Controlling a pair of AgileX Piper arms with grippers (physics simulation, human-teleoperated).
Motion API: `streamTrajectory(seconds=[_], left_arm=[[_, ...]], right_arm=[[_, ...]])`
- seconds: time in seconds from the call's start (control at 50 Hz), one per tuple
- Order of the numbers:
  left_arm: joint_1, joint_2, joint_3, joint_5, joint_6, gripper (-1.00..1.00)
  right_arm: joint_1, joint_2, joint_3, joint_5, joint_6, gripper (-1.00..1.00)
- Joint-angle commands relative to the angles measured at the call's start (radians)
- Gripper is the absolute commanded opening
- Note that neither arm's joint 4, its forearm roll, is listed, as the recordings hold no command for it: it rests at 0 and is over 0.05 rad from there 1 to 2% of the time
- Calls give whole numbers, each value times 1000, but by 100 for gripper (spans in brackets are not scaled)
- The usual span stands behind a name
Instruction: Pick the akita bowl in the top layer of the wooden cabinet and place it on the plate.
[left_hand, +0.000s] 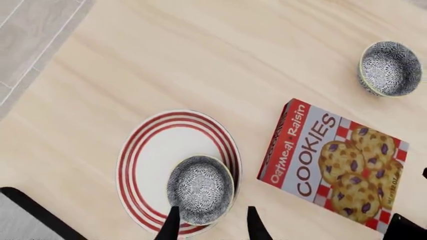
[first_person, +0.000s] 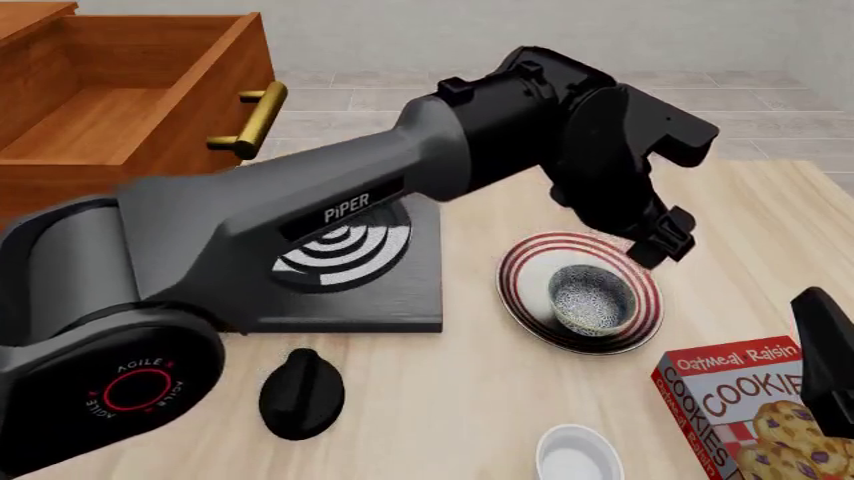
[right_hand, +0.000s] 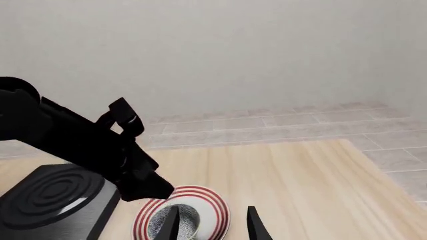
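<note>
Bowl (first_person: 591, 297) seated inside plate (first_person: 523, 300), slightly off plate's centre. Rigid, light, glazed, likely slippery and chippable; best pinched across rim. Left pincer (left_hand: 212, 224) above plate, wide, holding nothing. Right pincer (right_hand: 212, 224) likewise wide, empty.

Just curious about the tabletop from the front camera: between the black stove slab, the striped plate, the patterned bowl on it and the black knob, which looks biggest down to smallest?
1. Stove slab, though the arm hides part of it.
2. Plate.
3. Knob and patterned bowl look about alike; the knob is nearer the camera, so I won't rank them.
</note>
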Motion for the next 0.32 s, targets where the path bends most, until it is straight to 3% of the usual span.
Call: streamTrajectory(seconds=[0.02,0.32], left_arm=[[1,-49,16,6,6,100],[0,-109,46,8,10,100]], right_arm=[[3,0,-3,-1,-12,100],[8,0,-2,-1,-23,100]])
